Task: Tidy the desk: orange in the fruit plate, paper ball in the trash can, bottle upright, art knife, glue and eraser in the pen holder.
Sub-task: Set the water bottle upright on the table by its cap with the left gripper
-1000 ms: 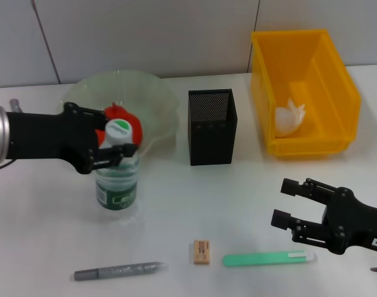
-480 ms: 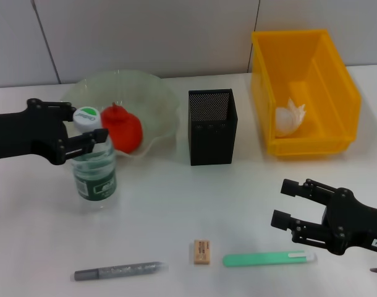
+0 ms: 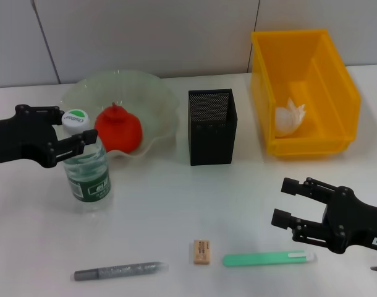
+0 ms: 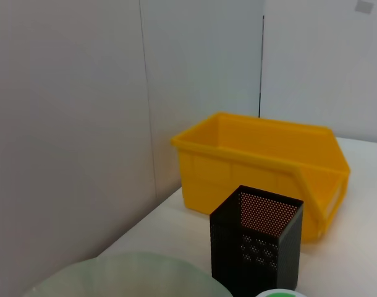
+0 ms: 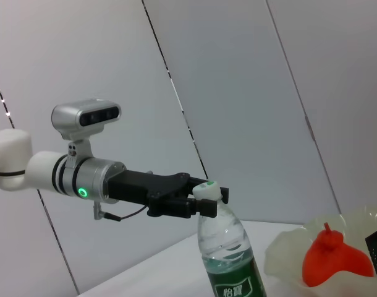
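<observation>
Head view, left gripper (image 3: 70, 127): fingers stand on either side of the bottle's neck just under the cap, but whether they press it I cannot tell; arm reaches in from the left edge
Bottle (image 3: 85, 161): upright on the table (image 3: 176, 204), just in front of the plate's left side; the right wrist view shows the same gripper at the neck (image 5: 198, 199)
Right gripper (image 3: 286, 204): fingers apart, holding nothing, well above the table at front right, just behind the right end of the green tool
Orange (image 3: 118, 128): lying in the plate (image 3: 154, 99), left of the holder
Holder (image 3: 211, 126): upright at mid-table, between plate and bin
Paper ball (image 3: 290, 117): inside the bin (image 3: 300, 49), at back right
Eraser (image 3: 201, 252): flat on the table at front centre, just left of the green tool (image 3: 269, 258)
Grey pen (image 3: 117, 270): lying at the front, left of the eraser
</observation>
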You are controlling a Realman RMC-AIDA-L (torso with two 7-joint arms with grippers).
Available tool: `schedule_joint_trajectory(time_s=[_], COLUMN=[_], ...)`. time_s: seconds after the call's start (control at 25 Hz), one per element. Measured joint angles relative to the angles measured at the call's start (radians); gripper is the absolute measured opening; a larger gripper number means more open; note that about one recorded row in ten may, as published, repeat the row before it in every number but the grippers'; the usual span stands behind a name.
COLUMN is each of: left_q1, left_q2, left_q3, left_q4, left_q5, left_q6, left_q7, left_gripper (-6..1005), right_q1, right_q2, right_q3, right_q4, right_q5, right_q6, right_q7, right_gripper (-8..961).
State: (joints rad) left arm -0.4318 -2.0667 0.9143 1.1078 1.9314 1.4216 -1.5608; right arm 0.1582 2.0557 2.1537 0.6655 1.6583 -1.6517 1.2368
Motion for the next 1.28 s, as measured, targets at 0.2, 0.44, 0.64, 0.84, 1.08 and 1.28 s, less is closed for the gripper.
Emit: schedule_joint_trajectory(time_s=[0.2, 0.44, 0.64, 0.84, 1.08, 1.28], left_q1=[0.021, 0.035, 0.032, 0.030, 0.029, 0.026], left_q2=[0.001, -0.001, -0.001, -0.002, -0.002, -0.002], left_q3=[-0.009, -0.005, -0.008, -0.012, -0.008, -0.006], left_q4=[-0.052, -0.076, -0.103, -0.129, -0.131, -0.131], left_q5=[-0.078, -0.095, -0.095, -0.103, -0.112, -0.123], left_q6=[-0.005, -0.010, -0.018, -0.038, -0.040, -0.035], left_q7=[0.065, 0.094, 0.105, 0.146, 0.150, 0.150], left_gripper=[476, 483, 489, 494, 501, 560], right_q1=[0.000, 0.005, 0.010, 0.010, 0.010, 0.010], right_q2=[0.000, 0.000, -0.003, -0.003, -0.003, -0.003], right_q3=[0.000, 0.000, -0.002, -0.002, -0.002, -0.001], right_q4=[-0.004, -0.005, -0.009, -0.009, -0.009, -0.009], right_q5=[0.000, 0.000, 0.000, 0.000, 0.000, 0.000], right_q6=[0.001, 0.004, 0.004, 0.005, 0.004, 0.004], right_q7=[-0.001, -0.001, -0.001, -0.001, 0.001, 0.001], right_gripper=[787, 787, 787, 787, 787, 786])
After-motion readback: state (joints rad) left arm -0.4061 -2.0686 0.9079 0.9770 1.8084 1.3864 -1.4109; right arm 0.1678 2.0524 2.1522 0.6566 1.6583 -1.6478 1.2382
